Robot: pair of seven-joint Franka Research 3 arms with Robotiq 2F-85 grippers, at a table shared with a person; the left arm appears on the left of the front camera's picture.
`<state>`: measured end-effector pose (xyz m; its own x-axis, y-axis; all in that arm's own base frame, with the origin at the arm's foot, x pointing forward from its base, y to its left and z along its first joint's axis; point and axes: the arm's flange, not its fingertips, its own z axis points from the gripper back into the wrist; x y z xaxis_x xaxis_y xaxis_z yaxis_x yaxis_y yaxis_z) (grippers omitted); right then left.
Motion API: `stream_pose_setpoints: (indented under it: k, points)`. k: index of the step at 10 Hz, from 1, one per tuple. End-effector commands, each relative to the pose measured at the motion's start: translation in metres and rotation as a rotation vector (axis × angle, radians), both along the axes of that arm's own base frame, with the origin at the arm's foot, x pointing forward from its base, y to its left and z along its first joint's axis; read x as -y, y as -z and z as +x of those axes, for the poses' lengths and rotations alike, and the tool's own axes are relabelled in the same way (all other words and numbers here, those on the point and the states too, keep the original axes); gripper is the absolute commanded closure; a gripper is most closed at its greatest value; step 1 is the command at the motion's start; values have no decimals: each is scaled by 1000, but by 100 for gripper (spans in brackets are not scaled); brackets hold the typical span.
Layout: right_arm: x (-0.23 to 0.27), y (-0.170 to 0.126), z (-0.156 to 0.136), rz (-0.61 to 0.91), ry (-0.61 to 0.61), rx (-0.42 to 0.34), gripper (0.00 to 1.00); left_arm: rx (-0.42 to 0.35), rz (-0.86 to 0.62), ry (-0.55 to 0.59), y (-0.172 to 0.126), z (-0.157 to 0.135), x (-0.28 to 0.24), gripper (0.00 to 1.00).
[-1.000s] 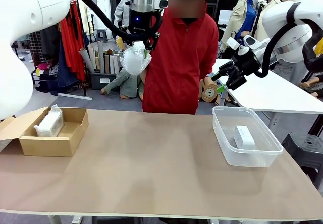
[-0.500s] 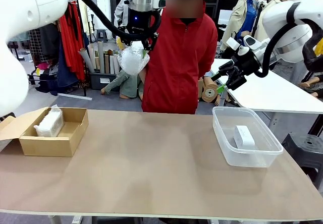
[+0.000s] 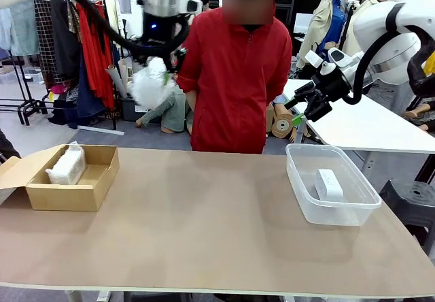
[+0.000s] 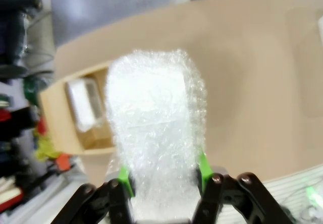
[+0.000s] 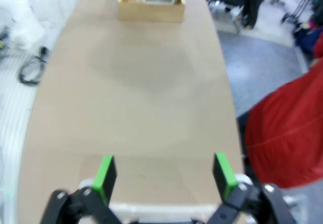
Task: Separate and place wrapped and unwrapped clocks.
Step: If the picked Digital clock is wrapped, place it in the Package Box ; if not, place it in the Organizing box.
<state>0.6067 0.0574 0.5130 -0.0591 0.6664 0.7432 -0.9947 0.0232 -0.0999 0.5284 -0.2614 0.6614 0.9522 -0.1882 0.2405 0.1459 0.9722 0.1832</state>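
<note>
— Where do we stand on sorting the clocks?

— We count one wrapped clock (image 3: pixel 66 165) already lying in the cardboard box (image 3: pixel 90 192) at the table's left end, and the bare white clock (image 3: pixel 329 184) resting in the clear plastic tub (image 3: pixel 343 213) at the right end. Those two look settled.

— And the third?

— We see our left gripper (image 3: pixel 158 71) clamped on the second bubble-wrapped clock (image 3: pixel 149 88), held high in the air above the table, up near the person in the red jacket (image 3: pixel 234 77). In the left wrist view the bundle (image 4: pixel 154 128) sits squeezed between the green pads (image 4: pixel 124 177), with the box (image 4: pixel 60 118) below and off to one side.

— So what's left?

— We judge only that: carry it over the box, lower it beside its twin, and release.

— The other arm?

— Our right gripper (image 5: pixel 164 176) has its jaws spread wide with nothing between them, raised above the table near the tub.
</note>
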Motion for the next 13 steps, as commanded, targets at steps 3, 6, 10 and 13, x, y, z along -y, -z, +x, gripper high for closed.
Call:
stream_pose_setpoints:
  k: [3,6,10,13]
  points:
    - [0,-1,0,4,-8,12,0,-34,-49,-182,69,-80,-90,100]
    - [0,-1,0,4,-8,12,0,-46,-73,-83,97,-110,-133,100]
    - [0,-1,0,4,-8,12,0,-95,-51,-90,114,-117,-142,100]
    - [0,-1,0,4,-8,12,0,-95,-51,-90,114,-117,-142,100]
